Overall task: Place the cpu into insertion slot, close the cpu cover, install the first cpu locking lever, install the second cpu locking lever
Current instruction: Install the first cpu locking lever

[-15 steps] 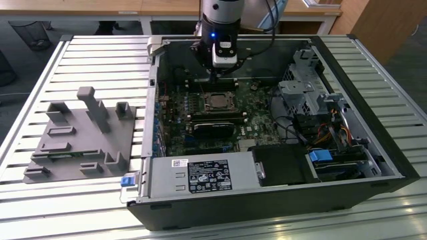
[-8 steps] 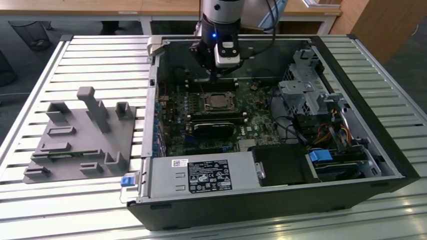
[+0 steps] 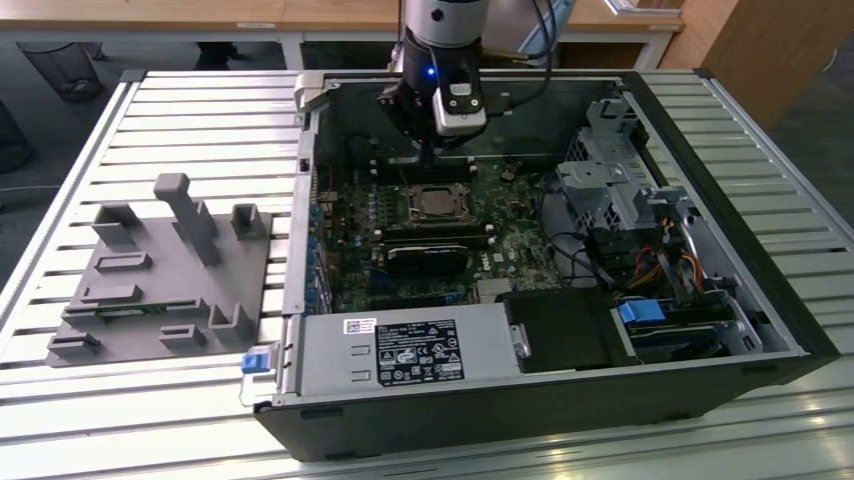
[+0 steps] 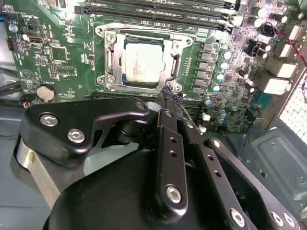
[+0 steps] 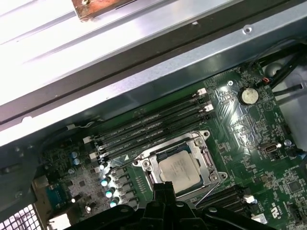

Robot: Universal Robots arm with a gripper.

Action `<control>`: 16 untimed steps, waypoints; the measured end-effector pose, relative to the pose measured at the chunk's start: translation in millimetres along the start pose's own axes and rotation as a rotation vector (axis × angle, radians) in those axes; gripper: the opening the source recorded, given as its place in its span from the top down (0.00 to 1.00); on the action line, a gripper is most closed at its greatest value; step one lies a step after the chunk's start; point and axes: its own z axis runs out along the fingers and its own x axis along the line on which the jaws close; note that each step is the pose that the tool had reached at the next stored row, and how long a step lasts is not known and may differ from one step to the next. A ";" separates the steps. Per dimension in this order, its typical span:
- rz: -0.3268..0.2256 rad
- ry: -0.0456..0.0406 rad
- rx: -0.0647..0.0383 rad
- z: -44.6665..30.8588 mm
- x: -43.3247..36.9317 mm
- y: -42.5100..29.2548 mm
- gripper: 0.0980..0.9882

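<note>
The cpu (image 3: pixel 431 203) (image 4: pixel 143 61) (image 5: pixel 178 167) lies flat in the insertion slot (image 4: pixel 112 79) on the green board, its silvery face up. The cpu cover (image 4: pixel 169 48) (image 5: pixel 205 158), a silver frame, lies down around it, and the chip shows through its window. A thin lever rod (image 5: pixel 211 190) runs slanted along one side of the socket. My gripper (image 3: pixel 429 160) (image 4: pixel 168 94) (image 5: pixel 163 187) hangs just above the socket's edge, on the side toward the case's back wall in the exterior view. Its black fingertips are shut together with nothing between them.
The open computer case (image 3: pixel 747 250) walls in the board. Long black memory slots (image 5: pixel 153 127) (image 4: pixel 158 12) flank the socket. A drive cage (image 3: pixel 621 190) and cables stand at the exterior view's right, a power supply (image 3: pixel 400 352) in front. A grey fixture (image 3: pixel 160 270) sits outside the case.
</note>
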 end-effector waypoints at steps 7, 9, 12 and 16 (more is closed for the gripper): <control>-0.049 0.0013 0.002 0.1 0.0 0.0 0.99; -0.066 0.0003 0.003 0.3 0.1 0.0 0.99; -0.084 -0.0093 -0.001 1.1 0.2 -0.2 0.99; -0.115 -0.0240 -0.006 2.5 0.2 -0.3 0.99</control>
